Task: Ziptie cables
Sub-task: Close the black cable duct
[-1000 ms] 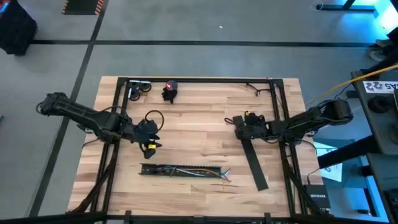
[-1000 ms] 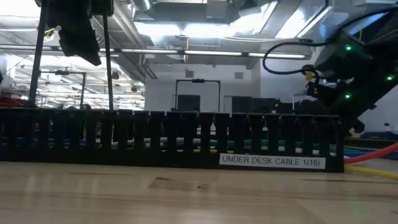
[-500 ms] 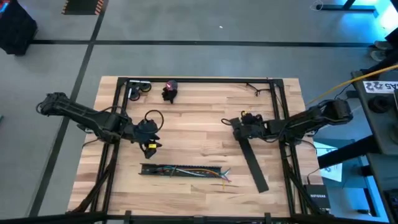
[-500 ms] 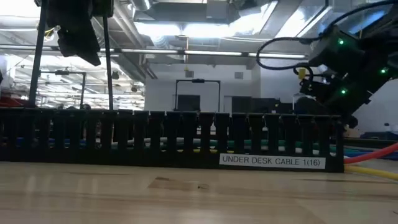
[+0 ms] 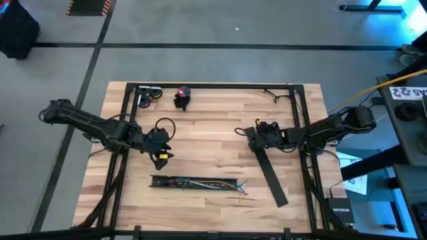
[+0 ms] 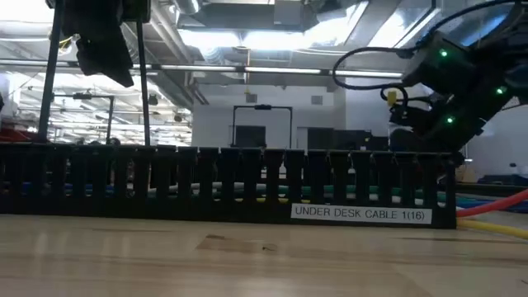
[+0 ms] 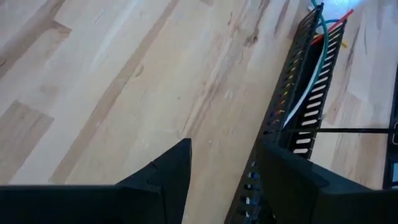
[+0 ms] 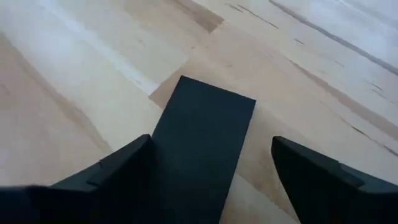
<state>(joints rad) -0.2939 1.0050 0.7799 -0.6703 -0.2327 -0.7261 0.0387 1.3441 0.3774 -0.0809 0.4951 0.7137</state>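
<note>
Cables (image 5: 223,186) lie in the slotted tray (image 5: 193,182), lower centre. My right gripper (image 8: 208,165) hangs open over the flat black bar (image 5: 272,176); my left gripper (image 7: 221,168) waits open beside the tray. Closing now would grab only air.

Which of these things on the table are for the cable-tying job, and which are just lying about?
For the job:
- cables in the slotted cable tray
- left pincer, open
- right pincer, open

Lying about:
- flat black bar
- small black and red object
</note>
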